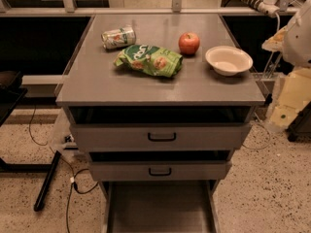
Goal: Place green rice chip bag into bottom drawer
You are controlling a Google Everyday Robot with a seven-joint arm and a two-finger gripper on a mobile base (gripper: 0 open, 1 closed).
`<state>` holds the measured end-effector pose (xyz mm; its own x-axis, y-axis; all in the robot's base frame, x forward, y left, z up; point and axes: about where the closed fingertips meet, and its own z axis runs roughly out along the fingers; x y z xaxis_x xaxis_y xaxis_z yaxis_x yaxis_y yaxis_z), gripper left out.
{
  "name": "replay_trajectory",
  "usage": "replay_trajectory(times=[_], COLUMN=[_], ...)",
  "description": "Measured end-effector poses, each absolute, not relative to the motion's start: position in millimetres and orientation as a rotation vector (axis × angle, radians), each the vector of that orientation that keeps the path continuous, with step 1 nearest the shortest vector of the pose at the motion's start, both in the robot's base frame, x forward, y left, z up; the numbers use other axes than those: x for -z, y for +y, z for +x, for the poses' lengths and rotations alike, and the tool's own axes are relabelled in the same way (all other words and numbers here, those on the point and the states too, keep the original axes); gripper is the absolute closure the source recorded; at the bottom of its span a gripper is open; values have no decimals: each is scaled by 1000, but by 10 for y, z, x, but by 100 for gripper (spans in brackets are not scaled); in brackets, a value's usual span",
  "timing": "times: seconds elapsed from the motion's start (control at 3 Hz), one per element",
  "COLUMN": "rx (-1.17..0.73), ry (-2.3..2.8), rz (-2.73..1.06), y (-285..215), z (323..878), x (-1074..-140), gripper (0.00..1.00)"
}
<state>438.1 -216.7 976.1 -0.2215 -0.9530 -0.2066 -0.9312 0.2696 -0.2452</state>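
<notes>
The green rice chip bag (149, 59) lies flat on the grey cabinet top (97, 86), near its middle, crinkled, with white lettering facing up. The bottom drawer (160, 208) is pulled out at the foot of the cabinet, and its plain grey floor shows with nothing on it. My gripper is in view at the right edge. A white rounded part of the arm (299, 33) also shows at the right edge, above and to the right of the cabinet top.
A small green-and-silver can (118, 37) lies on its side behind the bag. A red apple (189, 43) and a white bowl (228, 60) stand to its right. Two upper drawers with black handles (162, 137) sit above the bottom drawer. Cables and a black table leg (46, 181) lie on the floor at left.
</notes>
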Motion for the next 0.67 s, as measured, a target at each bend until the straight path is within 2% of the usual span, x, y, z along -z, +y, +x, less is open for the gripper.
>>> replay_trajectory(times=[0.33, 0.67], rx=[98, 112], ry=[2232, 2155], rz=[-1725, -1735], y=[-2166, -1967], z=[4382, 4655], x=[-9761, -9822], gripper=[0, 0])
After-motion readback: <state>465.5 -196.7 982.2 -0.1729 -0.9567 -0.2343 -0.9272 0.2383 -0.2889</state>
